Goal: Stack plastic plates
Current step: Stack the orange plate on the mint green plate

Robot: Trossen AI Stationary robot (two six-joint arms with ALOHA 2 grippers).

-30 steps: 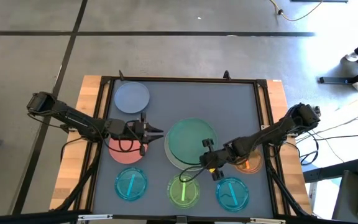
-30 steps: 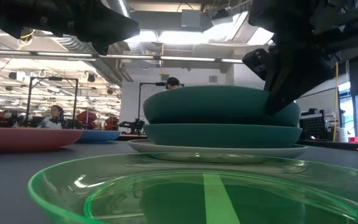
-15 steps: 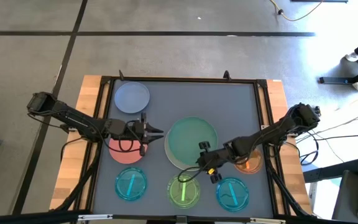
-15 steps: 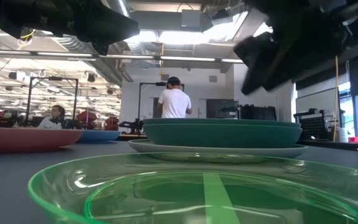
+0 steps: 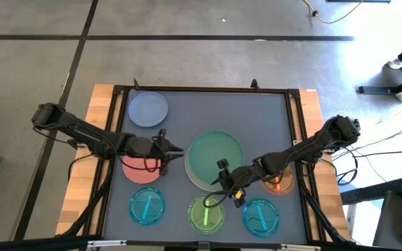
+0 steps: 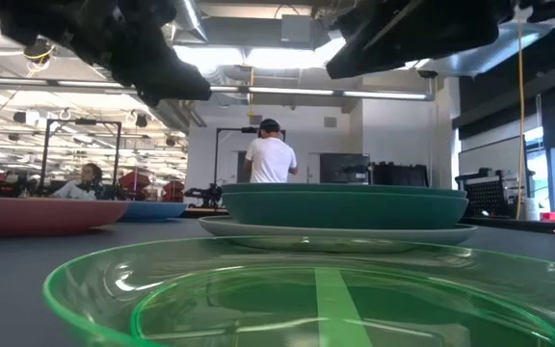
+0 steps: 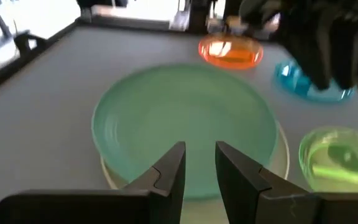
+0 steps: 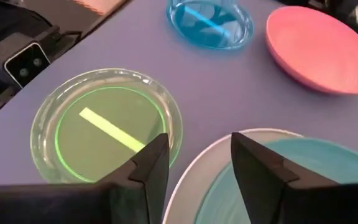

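A stack stands mid-table: green-teal plates nested on a cream plate, which rests flat on the table. My right gripper hovers open above the stack's near rim, between it and the bright green plate, holding nothing. My left gripper hangs at the stack's left side, over the salmon pink plate's far edge, its fingers slightly open and empty. Lying singly are a pale blue plate, two cyan plates and an orange plate.
A raised black frame borders the grey table top. The single plates lie along the near edge and at the left. Bare surface lies at the far right. A person stands in the room behind.
My right gripper has opened and let go of the top teal plate, which was tilted on the stack and now lies flat in it. The gripper has then risen and drawn slightly toward the table's left. My left arm has dipped a little.
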